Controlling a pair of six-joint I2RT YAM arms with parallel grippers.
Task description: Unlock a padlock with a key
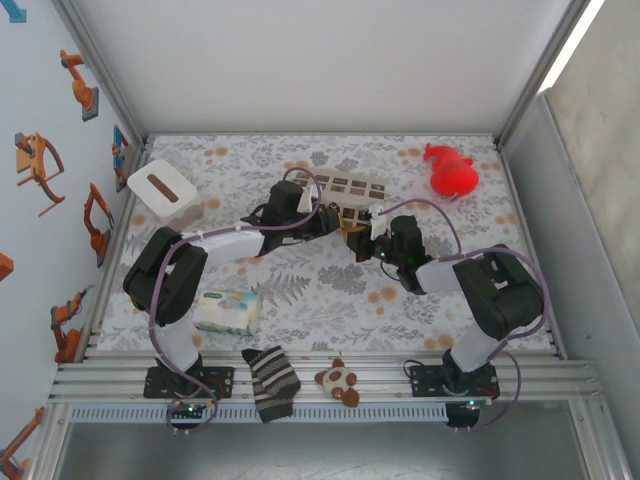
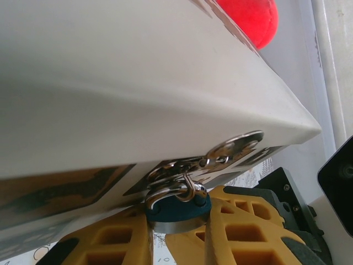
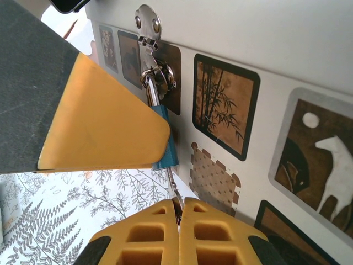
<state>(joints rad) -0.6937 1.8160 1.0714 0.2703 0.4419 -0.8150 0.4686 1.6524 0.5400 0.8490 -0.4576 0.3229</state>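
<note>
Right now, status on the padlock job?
Left end effector shut on padlock. Right end effector pinching key, tip at padlock's underside. Padlock hangs from box hasp. Way in looks clear.

- Box (image 1: 345, 188) at the centre of the table (image 1: 300, 290); tissue box (image 1: 160, 188) upper left, toy (image 1: 450, 172) upper right.
- Padlock (image 3: 167, 144) hangs on the box's front, key (image 3: 175, 190) just below it.
- Pack (image 1: 226, 312) lower left.
- Sock (image 1: 271, 383) left of plush (image 1: 338, 380), both on the rail (image 1: 550, 378), bottom centre.

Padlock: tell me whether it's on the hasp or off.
On. The padlock hangs with its grey shackle looped through the hasp in both wrist views; whether it is unlocked, cannot tell.
</note>
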